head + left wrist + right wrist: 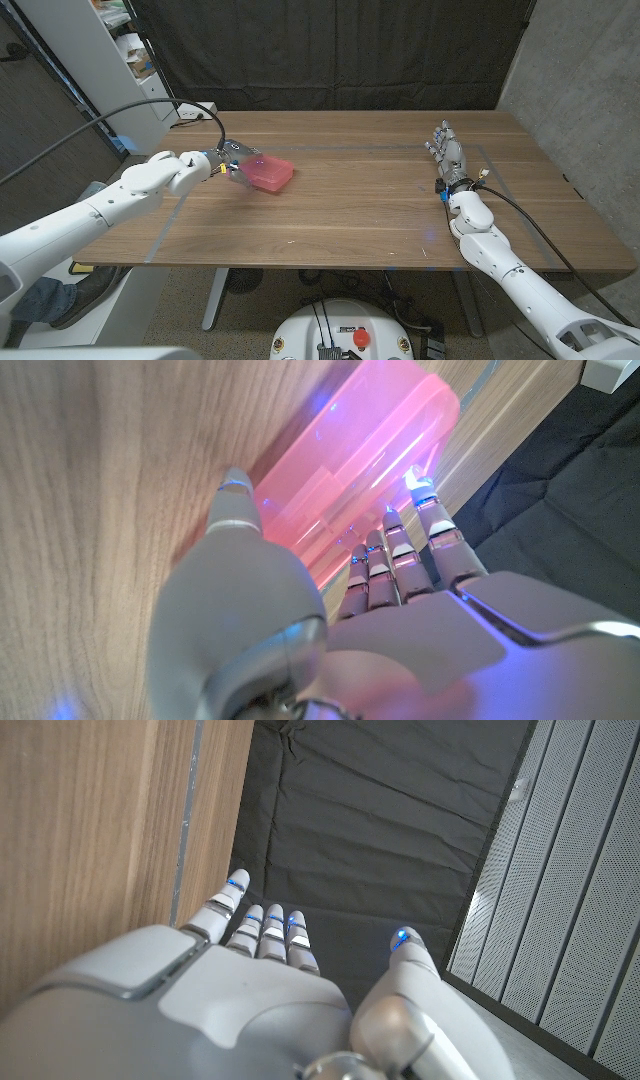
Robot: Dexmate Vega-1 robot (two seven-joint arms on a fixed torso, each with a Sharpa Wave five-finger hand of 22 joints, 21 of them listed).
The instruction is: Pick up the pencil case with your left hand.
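The wooden table (350, 210) is seen spanning the scene. On its left half, toward the far side, the pink translucent pencil case (269, 173) lies on the wood. The left hand (226, 162) is placed against the case's left end, fingers (400, 550) and thumb spread around it; a firm grip cannot be told. At the right, the right hand (446, 150) is held with fingers apart, holding nothing.

Case (269, 173): on table (350, 215), near left edge, toward the back. Left hand (228, 163): at case's left end. Right hand (447, 152): near right edge.
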